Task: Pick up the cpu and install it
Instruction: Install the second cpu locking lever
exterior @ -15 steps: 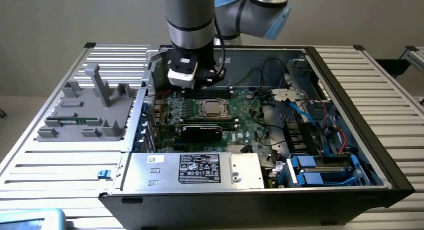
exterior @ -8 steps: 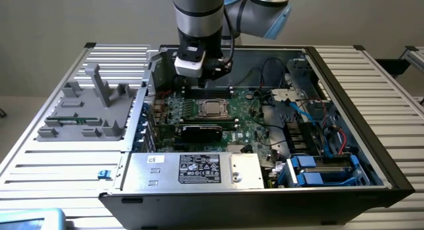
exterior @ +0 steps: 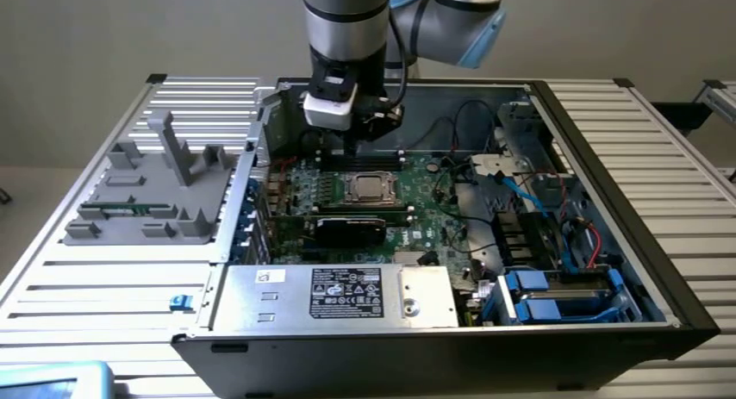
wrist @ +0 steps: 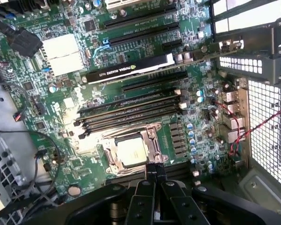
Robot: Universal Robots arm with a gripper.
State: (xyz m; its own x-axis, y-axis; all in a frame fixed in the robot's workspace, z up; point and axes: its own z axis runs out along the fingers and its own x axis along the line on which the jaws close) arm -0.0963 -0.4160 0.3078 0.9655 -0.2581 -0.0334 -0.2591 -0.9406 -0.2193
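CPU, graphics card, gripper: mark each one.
CPU (wrist: 132, 151): wrist view, middle of its silver top, seated in the socket.
Graphics card (wrist: 131, 68): wrist view, its black top edge.
Gripper (wrist: 156, 169): wrist view, between its shut fingertips.

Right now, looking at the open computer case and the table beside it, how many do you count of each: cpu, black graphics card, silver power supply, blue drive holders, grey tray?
cpu: 1
black graphics card: 1
silver power supply: 1
blue drive holders: 2
grey tray: 1
Total: 6
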